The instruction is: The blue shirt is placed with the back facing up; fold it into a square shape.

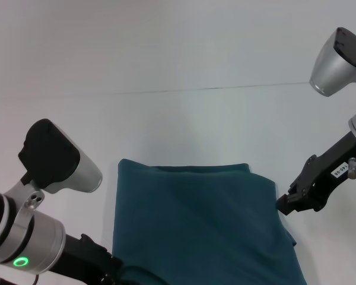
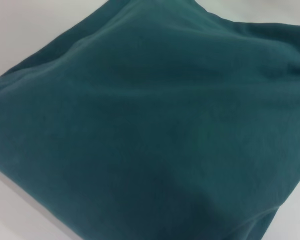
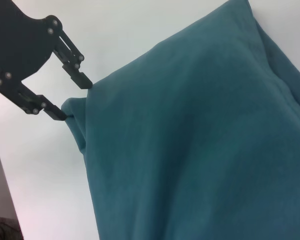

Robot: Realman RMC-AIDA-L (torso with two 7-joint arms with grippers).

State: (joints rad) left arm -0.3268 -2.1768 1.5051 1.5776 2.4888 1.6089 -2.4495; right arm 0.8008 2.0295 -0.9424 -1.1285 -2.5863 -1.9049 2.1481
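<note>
Lying folded on the white table (image 1: 166,53), the blue shirt (image 1: 202,228) sits between both arms; right gripper (image 3: 74,99) is shut at its corner, probably pinching it; left gripper (image 1: 107,270) fingers I cannot tell

Place: robot test bench or lab, not a home
Surface: plain white desk (image 1: 184,53), bare, one thin seam line crossing from 9 to 3 o'clock in the head view
Props: single blue shirt (image 1: 196,231) at 6 o'clock, nothing domestic around it
Rig: metal robot arms at 8 and 2 o'clock
Edge: dark clutter past the desk edge in the right wrist view, too blurred to identify
</note>
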